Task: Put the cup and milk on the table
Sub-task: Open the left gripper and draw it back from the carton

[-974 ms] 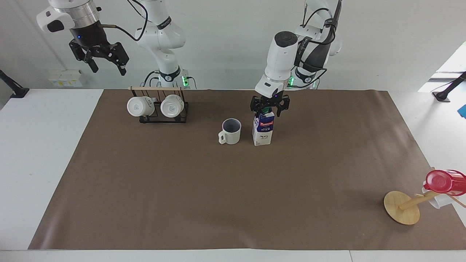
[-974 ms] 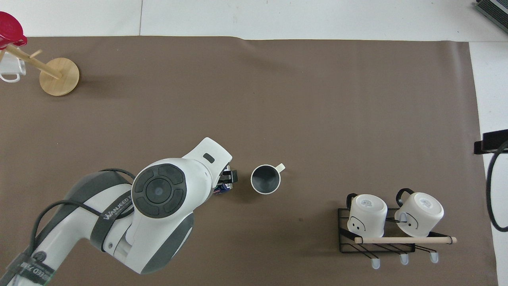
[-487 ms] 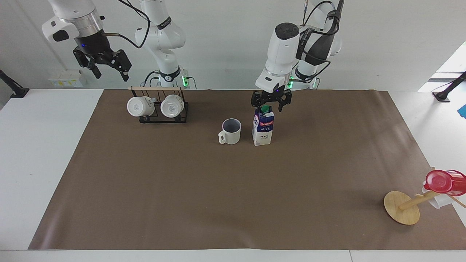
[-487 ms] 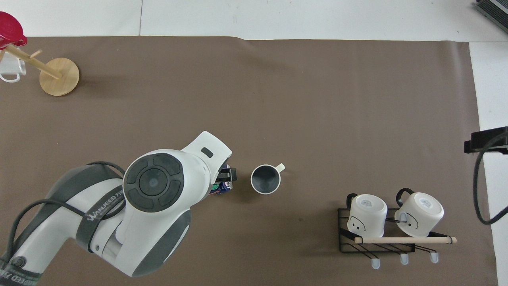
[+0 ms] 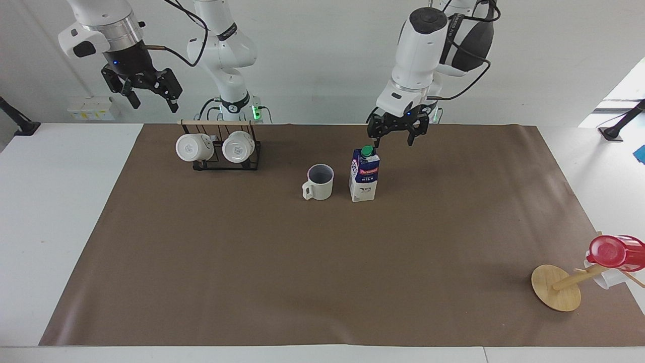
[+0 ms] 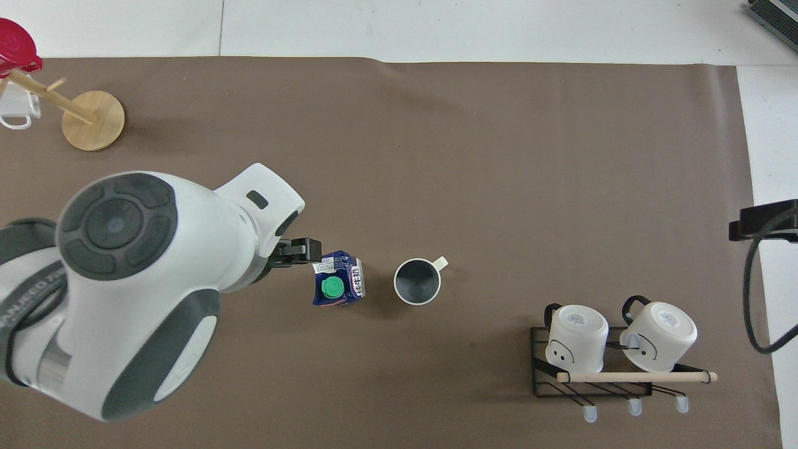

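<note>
The left tool (image 5: pixel 394 135) hangs open in the air over the brown paper mat (image 5: pixel 322 262), clear of the milk (image 5: pixel 364 174). That boxy carton stands upright, long axis vertical, green cap (image 6: pixel 332 287) on top. Just beside it, toward the right arm's end, sits the smooth white cup (image 5: pixel 319 182), mouth up, handle at 8 o'clock in the facing view. The table (image 5: pixel 60 212) offers bare mat around both. The right tool (image 5: pixel 147 93) waits open off to the side of the black wire rack (image 5: pixel 227 151).

Table (image 5: pixel 60 212) carries mat (image 5: pixel 252 262), cup (image 5: pixel 319 182), milk (image 5: pixel 364 174).
</note>
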`<state>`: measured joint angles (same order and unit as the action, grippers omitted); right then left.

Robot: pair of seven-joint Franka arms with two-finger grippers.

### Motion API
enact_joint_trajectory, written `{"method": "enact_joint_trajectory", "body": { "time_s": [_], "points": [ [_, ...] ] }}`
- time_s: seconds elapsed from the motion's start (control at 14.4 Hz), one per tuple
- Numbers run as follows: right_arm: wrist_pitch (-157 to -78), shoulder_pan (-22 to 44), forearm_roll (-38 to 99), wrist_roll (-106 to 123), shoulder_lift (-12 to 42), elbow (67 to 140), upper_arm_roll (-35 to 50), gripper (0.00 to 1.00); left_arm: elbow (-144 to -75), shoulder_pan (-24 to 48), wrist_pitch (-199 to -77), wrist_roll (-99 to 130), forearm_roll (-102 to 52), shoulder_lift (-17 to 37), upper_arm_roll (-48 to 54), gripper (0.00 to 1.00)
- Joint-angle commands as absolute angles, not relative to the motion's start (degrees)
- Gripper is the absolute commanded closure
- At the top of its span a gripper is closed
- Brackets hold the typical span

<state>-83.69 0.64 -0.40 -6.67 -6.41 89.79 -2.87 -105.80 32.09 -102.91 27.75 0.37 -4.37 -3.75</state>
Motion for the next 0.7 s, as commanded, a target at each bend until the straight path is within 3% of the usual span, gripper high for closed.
{"method": "enact_joint_trajectory", "body": {
  "time_s": [0.0, 0.28, 0.63],
  "points": [
    [-84.64, 0.62, -0.09, -5.8, -7.65, 91.14, -2.99, 0.0, -103.8, 25.78, -98.8, 18.23, 0.53, -5.71, -3.6, 0.0],
    [-84.64, 0.62, -0.09, -5.8, -7.65, 91.14, -2.99, 0.0, -98.01, 16.89, -94.23, 5.39, 0.53, -5.71, -3.6, 0.0],
    [-84.64, 0.7, -0.09, -5.8, -7.65, 91.14, -2.99, 0.0, -95.45, 11.17, -91.85, -2.0, 0.7, -5.89, -3.78, 0.0]
  ]
}}
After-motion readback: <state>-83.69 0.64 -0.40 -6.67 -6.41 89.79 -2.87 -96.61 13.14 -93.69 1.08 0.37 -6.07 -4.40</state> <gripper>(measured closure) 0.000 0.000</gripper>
